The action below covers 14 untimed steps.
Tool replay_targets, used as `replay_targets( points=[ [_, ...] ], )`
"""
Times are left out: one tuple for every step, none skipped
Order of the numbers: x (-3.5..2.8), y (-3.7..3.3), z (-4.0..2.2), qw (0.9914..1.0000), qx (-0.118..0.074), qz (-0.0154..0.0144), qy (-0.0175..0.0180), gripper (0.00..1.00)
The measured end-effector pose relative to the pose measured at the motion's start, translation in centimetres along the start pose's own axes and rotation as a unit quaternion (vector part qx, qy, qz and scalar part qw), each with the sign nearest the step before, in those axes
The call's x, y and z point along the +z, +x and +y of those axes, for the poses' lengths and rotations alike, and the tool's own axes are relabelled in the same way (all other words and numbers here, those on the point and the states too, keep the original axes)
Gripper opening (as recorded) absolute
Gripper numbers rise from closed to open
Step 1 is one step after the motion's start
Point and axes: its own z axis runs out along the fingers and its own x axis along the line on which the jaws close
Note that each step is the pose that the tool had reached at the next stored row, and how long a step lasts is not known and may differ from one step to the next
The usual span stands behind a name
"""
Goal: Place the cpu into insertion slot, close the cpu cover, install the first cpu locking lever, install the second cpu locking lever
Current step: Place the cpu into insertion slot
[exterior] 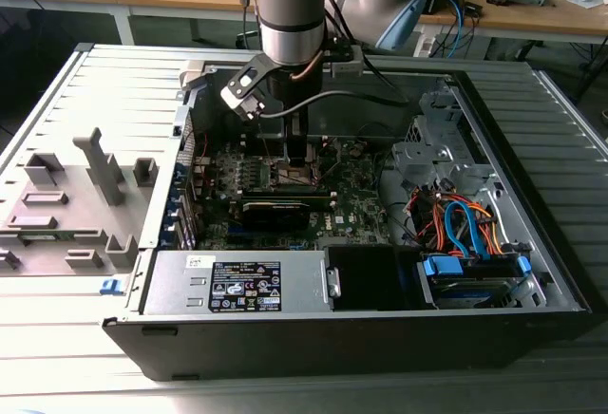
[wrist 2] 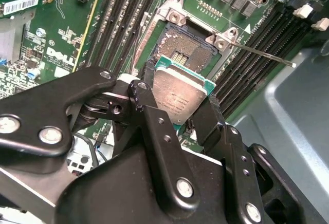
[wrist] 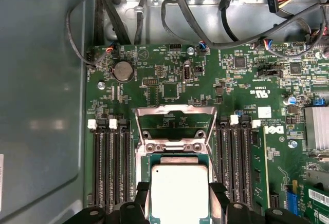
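In both wrist views my gripper (wrist 2: 180, 100) (wrist: 179, 197) is shut on the cpu (wrist 2: 177, 94) (wrist: 179, 187), a small square chip with a silver top and green edge, pinched by two opposite sides. The chip hangs tilted just above the insertion slot (wrist 2: 180, 49), whose brownish contact field lies uncovered inside a silver rim. The cpu cover (wrist: 175, 115), a thin silver frame, stands swung up at the socket's far side. A thin locking lever (wrist 2: 262, 54) sticks out sideways, unlatched. In the exterior view the gripper (exterior: 296, 156) reaches down over the motherboard (exterior: 356, 196) inside the open computer case.
Black memory slots (wrist: 110, 167) (wrist: 236, 167) flank the socket on both sides. A long black card (exterior: 285, 207) lies just in front of it. The power supply (exterior: 237, 286) and a drive with blue and orange cables (exterior: 465, 234) fill the case front. A grey fixture tray (exterior: 71, 205) lies outside.
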Motion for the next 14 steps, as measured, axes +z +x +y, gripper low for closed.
replay_targets(
  points=[
    [0.05,0.00,0.00,0.99999,0.000,-0.0040,0.0000,0.54],
    [0.08,0.00,0.00,0.99999,0.000,-0.0050,-0.0001,0.54],
    [0.10,0.00,-0.01,0.99998,-0.001,-0.0057,-0.0001,0.54],
    [0.16,0.01,-0.01,0.99997,-0.001,-0.0074,-0.0001,0.54],
    [0.19,0.01,-0.02,0.99996,-0.001,-0.0084,-0.0001,0.54],
    [0.20,0.01,-0.02,0.99996,-0.001,-0.0087,0.0000,0.54],
    [0.23,0.01,-0.02,0.99996,-0.001,-0.0088,-0.0001,0.54],
    [0.24,0.01,-0.02,0.99996,-0.001,-0.0088,-0.0001,0.54],
    [0.25,0.01,-0.02,0.99996,-0.001,-0.0088,-0.0001,0.54],
    [0.27,0.01,-0.03,0.99996,-0.001,-0.0088,-0.0001,0.54],
    [0.28,0.01,-0.03,0.99996,-0.001,-0.0090,-0.0001,0.54],
    [0.29,0.01,-0.03,0.99996,-0.001,-0.0092,-0.0001,0.54],
    [0.30,0.01,-0.03,0.99995,-0.001,-0.0095,-0.0001,0.54],
    [0.32,0.02,-0.03,0.99995,-0.001,-0.0101,-0.0001,0.54]
  ],
)
